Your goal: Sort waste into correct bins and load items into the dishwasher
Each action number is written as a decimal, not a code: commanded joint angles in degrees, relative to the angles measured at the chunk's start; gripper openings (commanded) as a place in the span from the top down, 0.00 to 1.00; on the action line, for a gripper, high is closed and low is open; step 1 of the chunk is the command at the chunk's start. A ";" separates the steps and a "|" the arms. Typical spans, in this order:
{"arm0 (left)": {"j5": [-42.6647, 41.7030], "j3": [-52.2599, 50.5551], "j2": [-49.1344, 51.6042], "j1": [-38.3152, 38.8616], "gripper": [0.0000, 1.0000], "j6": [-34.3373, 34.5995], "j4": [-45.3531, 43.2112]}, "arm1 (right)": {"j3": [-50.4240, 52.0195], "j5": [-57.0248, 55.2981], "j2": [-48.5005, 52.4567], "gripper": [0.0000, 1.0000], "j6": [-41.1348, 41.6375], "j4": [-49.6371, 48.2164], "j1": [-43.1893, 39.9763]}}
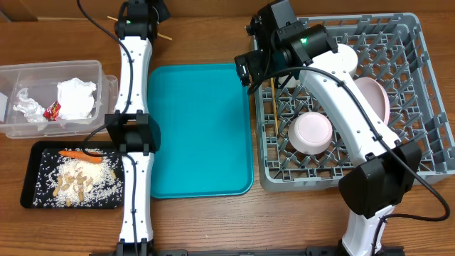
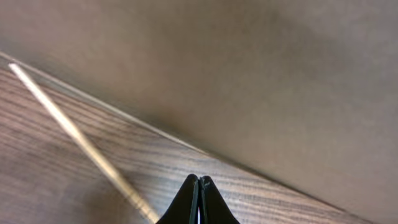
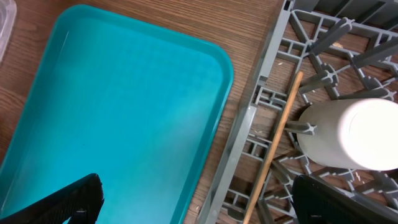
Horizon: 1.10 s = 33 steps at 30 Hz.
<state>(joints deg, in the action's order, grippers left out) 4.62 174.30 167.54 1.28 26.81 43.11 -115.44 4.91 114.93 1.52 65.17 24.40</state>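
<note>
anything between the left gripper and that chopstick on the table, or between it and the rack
Nothing visible: the chopstick lies on the bare table beside the shut left gripper. Toward the grey rack, the right gripper hangs by its near edge, possibly in the way.

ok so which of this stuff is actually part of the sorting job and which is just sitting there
Job: tub, tissue, wrapper, black tray, carrot, peanuts, rice, rack, plate, bowl, cup, racked chopstick, loose chopstick.

Lying about: teal tray.
</note>
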 commanded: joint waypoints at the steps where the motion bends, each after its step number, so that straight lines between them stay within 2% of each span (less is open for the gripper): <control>1: 2.12 -5.75 0.70 1.22 0.96 0.39 -1.66 | -0.02 -0.33 -0.26 0.00 0.17 -0.39 -0.13; 8: 2.80 -12.31 0.72 0.76 0.96 0.13 -2.05 | -0.02 -0.33 -0.26 0.00 0.17 -0.39 -0.13; 15: 3.82 -12.59 0.72 0.61 0.96 -1.57 -0.63 | -0.02 -0.33 -0.26 0.00 0.17 -0.37 -0.13; 23: 4.94 -12.50 0.68 0.50 0.96 -1.55 7.65 | -0.02 -0.33 -0.26 0.00 0.17 -0.39 -0.13; 29: 0.37 -6.88 -0.46 0.46 0.96 -0.50 10.19 | -0.02 -0.33 -0.26 0.00 0.17 -0.39 -0.15; 33: -0.63 -2.67 -0.59 0.85 0.96 0.61 6.78 | -0.02 -0.33 -0.26 0.00 0.17 -0.39 -0.13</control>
<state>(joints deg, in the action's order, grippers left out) 6.04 166.89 167.44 2.11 26.70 52.69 -115.44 4.89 114.93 1.52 65.14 24.43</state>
